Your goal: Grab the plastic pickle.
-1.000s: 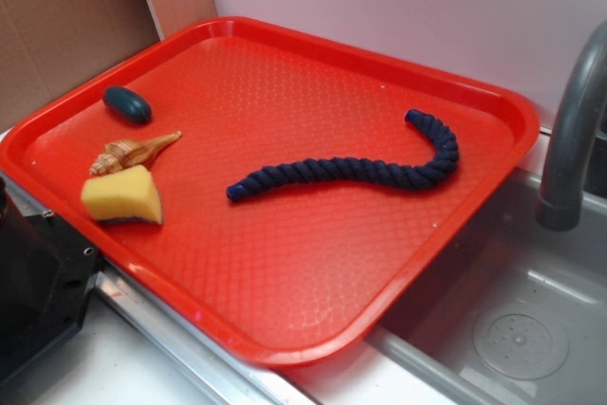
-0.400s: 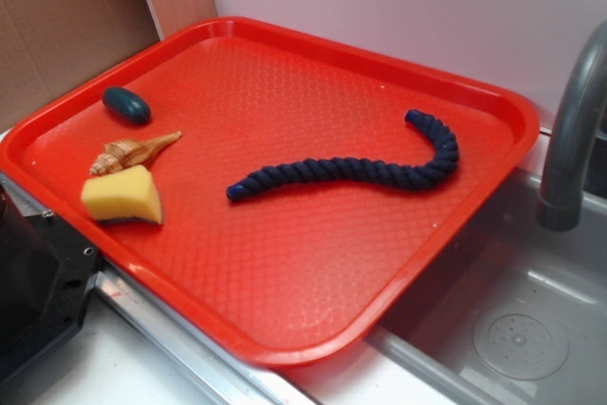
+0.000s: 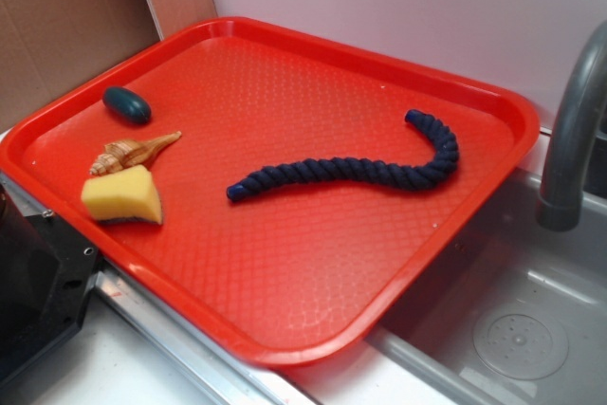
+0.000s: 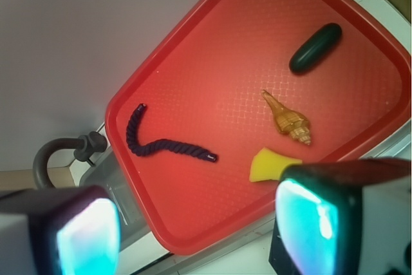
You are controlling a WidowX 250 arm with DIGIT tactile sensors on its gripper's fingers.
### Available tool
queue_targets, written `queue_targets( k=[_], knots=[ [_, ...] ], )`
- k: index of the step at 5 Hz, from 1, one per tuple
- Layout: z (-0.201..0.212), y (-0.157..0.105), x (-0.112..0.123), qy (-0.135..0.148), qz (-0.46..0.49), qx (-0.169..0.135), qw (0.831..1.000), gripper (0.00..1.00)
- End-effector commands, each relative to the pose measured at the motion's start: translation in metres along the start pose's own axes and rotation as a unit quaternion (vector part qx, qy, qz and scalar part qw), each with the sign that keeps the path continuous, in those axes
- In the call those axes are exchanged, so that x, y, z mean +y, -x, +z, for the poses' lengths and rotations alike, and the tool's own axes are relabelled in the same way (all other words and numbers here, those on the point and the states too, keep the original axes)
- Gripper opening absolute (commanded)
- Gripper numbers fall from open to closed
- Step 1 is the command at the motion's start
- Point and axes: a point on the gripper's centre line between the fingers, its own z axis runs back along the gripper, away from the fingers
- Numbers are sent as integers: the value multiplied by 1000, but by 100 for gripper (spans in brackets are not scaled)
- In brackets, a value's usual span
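With the gripper spread wide and high above the red tray, the plastic pickle lies alone near a corner; that glossy oval could easily squirt from the fingers, and the seashell sits nearby.

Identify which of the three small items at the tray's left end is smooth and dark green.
The plastic pickle: a glossy dark oval, unlike the ridged tan seashell and yellow sponge.

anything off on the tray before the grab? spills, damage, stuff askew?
Nothing stands out. The pickle, seashell, yellow sponge wedge and navy rope lie apart on the red tray, intact, no spill.
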Motion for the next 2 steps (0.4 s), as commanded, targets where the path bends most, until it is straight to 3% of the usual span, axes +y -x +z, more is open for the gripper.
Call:
queue_targets(
  k=[1, 2],
  knots=[
    [-90, -93, 57, -149, 222, -45, 963, 100],
    [-117, -101, 67, -172, 309, -94, 931, 100]
  ],
)
